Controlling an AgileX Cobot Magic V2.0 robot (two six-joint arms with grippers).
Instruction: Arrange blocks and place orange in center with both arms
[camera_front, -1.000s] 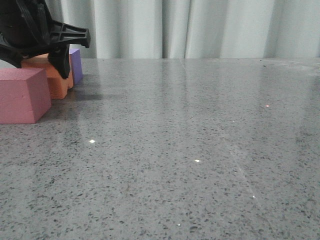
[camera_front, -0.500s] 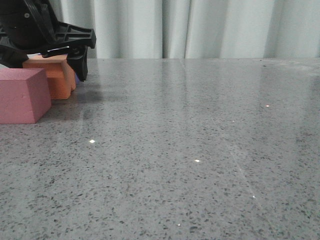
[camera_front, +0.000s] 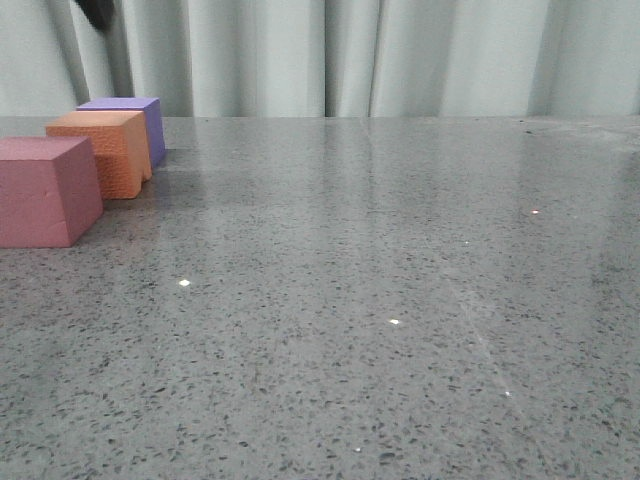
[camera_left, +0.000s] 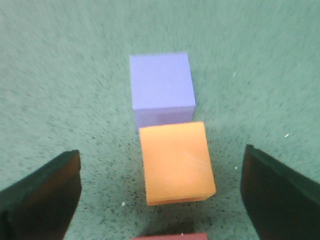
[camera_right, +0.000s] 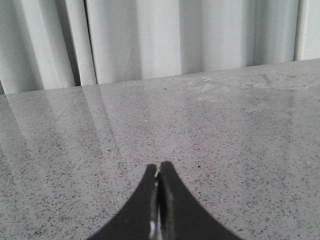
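Observation:
Three blocks stand in a row at the table's left: a pink-red cube (camera_front: 45, 190) nearest, the orange cube (camera_front: 102, 150) in the middle, a purple cube (camera_front: 130, 120) behind. In the left wrist view the orange cube (camera_left: 176, 162) lies below, between the spread fingers, with the purple cube (camera_left: 161, 89) beyond it and an edge of the pink-red cube (camera_left: 172, 236) at the frame's rim. My left gripper (camera_left: 160, 192) is open, raised above the blocks, holding nothing. Only a dark tip of it (camera_front: 98, 12) shows in the front view. My right gripper (camera_right: 159, 172) is shut and empty over bare table.
The grey speckled table (camera_front: 400, 300) stretches to the right of the blocks. Pale curtains (camera_front: 400, 55) hang behind the far edge.
The left gripper rose from around the orange and purple cubes, almost out of the front view. The purple cube is uncovered. The three cubes stay in place.

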